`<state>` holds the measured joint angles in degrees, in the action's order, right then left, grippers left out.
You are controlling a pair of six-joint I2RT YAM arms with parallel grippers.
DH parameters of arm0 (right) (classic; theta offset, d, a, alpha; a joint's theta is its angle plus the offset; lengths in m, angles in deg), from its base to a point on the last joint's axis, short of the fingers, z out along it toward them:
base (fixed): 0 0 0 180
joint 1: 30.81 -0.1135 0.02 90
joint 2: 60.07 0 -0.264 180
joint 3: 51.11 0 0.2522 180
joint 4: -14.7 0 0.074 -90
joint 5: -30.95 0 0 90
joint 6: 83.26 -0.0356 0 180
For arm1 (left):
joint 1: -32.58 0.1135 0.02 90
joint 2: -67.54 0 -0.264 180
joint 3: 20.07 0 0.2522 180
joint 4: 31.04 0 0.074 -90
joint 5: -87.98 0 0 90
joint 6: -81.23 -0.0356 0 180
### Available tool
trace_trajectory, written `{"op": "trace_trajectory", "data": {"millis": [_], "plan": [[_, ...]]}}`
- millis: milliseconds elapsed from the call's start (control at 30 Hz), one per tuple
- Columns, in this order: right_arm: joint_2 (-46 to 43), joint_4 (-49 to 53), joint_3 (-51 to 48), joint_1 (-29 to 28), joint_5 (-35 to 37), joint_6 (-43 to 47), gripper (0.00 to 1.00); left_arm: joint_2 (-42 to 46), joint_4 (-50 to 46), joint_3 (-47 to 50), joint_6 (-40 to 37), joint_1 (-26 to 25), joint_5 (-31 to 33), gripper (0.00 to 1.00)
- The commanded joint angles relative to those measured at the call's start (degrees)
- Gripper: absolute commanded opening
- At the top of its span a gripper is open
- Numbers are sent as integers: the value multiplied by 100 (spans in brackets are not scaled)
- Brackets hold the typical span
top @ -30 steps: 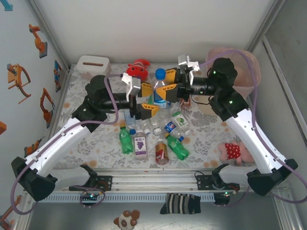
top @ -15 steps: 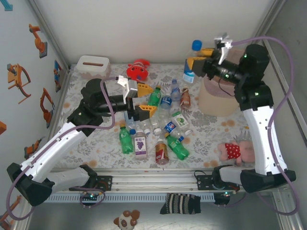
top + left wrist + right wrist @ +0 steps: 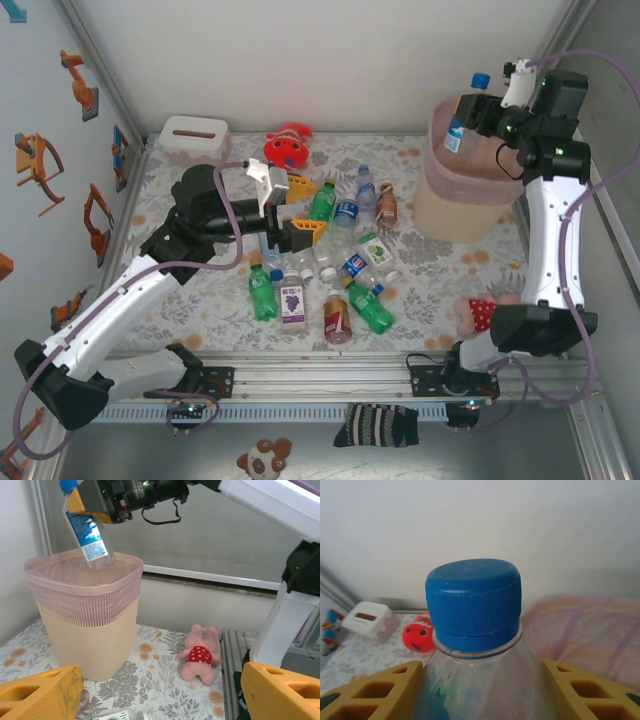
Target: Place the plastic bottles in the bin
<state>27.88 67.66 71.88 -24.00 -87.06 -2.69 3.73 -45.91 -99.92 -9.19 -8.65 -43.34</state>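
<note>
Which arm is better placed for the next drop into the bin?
Right. The right gripper holds a blue-capped bottle above the bin; the left gripper is open, empty, by the loose bottles.

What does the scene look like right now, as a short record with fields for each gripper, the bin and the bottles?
right gripper: shut on a blue-capped bottle, held tilted at the bin's mouth
left gripper: open, empty, above the loose bottles
bin: upright at far right, pink liner
loose bottles: clustered left of the bin
other items: red plush toy, tissue box
</note>
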Motion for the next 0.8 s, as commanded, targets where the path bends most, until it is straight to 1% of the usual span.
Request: {"op": "trace_trajectory", "data": {"millis": [0, 133, 233, 467, 600, 767], "plan": [[386, 650, 405, 40, 525, 266, 44, 100, -65, 18, -142, 7, 49, 82], [896, 1152, 714, 43, 638, 355, 44, 107, -81, 24, -146, 5, 73, 82], [1216, 1440, 809, 32, 556, 343, 44, 110, -79, 34, -159, 1, 108, 82], [1815, 1851, 754, 10, 192, 402, 42, 97, -118, 22, -159, 2, 133, 82], [2122, 2058, 748, -45, 246, 498, 42, 98, -155, 29, -156, 4, 167, 82], [2421, 2073, 612, -83, 270, 485, 42, 122, -191, 55, -163, 7, 217, 82]]}}
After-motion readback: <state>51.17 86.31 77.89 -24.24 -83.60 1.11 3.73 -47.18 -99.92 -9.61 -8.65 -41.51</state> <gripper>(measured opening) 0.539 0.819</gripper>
